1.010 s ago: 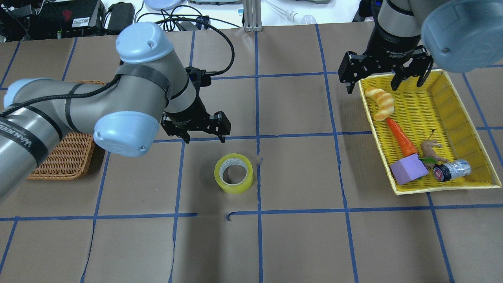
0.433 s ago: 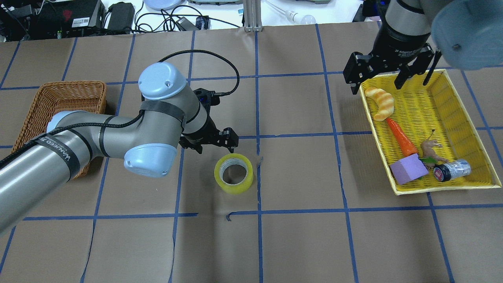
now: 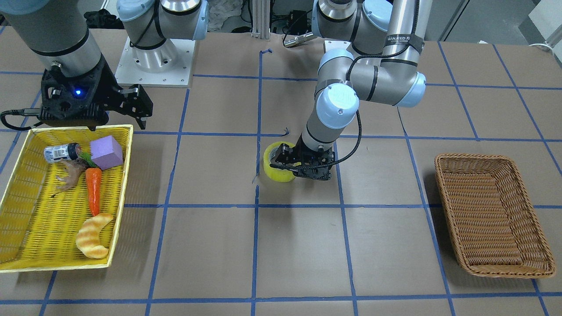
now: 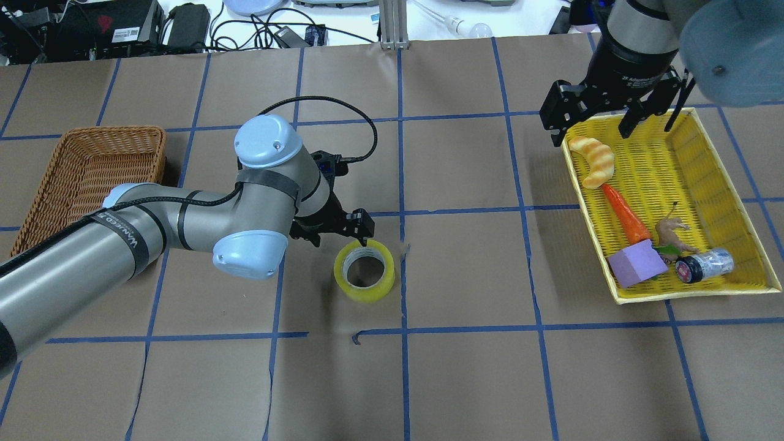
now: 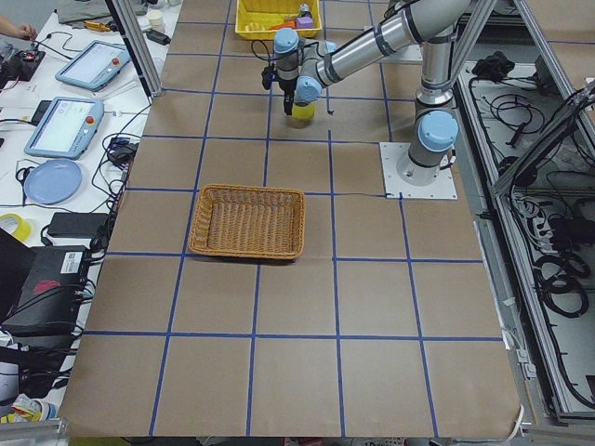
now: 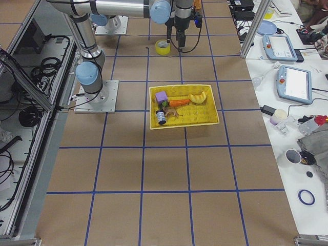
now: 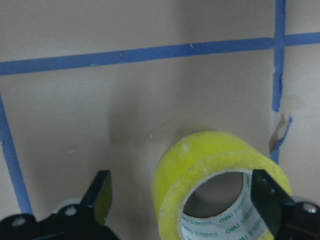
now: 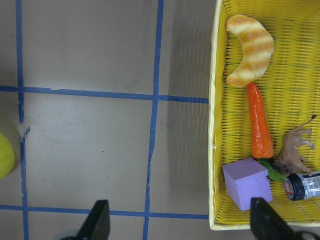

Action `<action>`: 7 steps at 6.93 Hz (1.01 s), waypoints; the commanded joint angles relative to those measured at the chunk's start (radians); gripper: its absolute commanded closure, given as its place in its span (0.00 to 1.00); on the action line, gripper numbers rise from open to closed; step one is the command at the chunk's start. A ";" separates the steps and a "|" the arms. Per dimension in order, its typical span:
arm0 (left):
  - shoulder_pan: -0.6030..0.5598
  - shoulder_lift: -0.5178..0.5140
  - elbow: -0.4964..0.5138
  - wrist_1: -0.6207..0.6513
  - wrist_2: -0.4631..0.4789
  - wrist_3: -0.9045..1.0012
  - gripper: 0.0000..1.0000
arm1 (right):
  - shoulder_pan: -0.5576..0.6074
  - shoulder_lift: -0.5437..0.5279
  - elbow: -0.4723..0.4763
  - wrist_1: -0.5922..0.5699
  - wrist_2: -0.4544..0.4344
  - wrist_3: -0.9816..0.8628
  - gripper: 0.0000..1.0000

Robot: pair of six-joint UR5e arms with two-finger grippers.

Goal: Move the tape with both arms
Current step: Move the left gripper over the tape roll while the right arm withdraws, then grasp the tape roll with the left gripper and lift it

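Observation:
The tape [image 4: 364,271] lies flat on the brown table near its middle, hole up; it also shows in the front view [image 3: 277,169] and close up in the left wrist view [image 7: 220,185]. My left gripper [image 4: 340,236] is open and low at the roll's far rim. In the left wrist view one fingertip [image 7: 270,202] is over the roll's edge and the other fingertip [image 7: 100,195] is off to its side. My right gripper [image 4: 591,127] is open and empty, hanging above the far-left corner of the yellow basket [image 4: 704,125].
The yellow basket holds a croissant toy [image 4: 593,160], a carrot [image 4: 625,214], a purple block [image 4: 637,263], a small can [image 4: 704,265] and a toy figure. A brown wicker basket [image 4: 92,156] stands at the left. Blue tape lines grid the table.
My left arm has moved almost straight down, bringing its open gripper to the roll's far rim. My right gripper has barely moved.

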State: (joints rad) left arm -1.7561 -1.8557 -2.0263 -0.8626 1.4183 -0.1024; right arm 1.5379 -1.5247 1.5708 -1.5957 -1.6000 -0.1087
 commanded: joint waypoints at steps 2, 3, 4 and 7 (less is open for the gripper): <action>-0.016 -0.005 -0.075 0.109 0.002 -0.003 0.01 | 0.001 0.000 0.000 -0.007 -0.012 0.001 0.00; -0.016 -0.005 -0.072 0.108 0.001 0.010 0.37 | 0.001 0.000 0.002 -0.009 -0.012 0.001 0.00; -0.016 -0.005 -0.074 0.105 0.002 0.015 0.85 | 0.001 0.000 0.002 -0.012 -0.012 0.001 0.00; -0.016 0.012 -0.071 0.111 -0.002 0.015 1.00 | 0.001 0.003 0.008 -0.020 -0.012 0.003 0.00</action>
State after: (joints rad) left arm -1.7718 -1.8538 -2.0980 -0.7535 1.4194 -0.0891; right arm 1.5386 -1.5230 1.5760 -1.6123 -1.6122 -0.1067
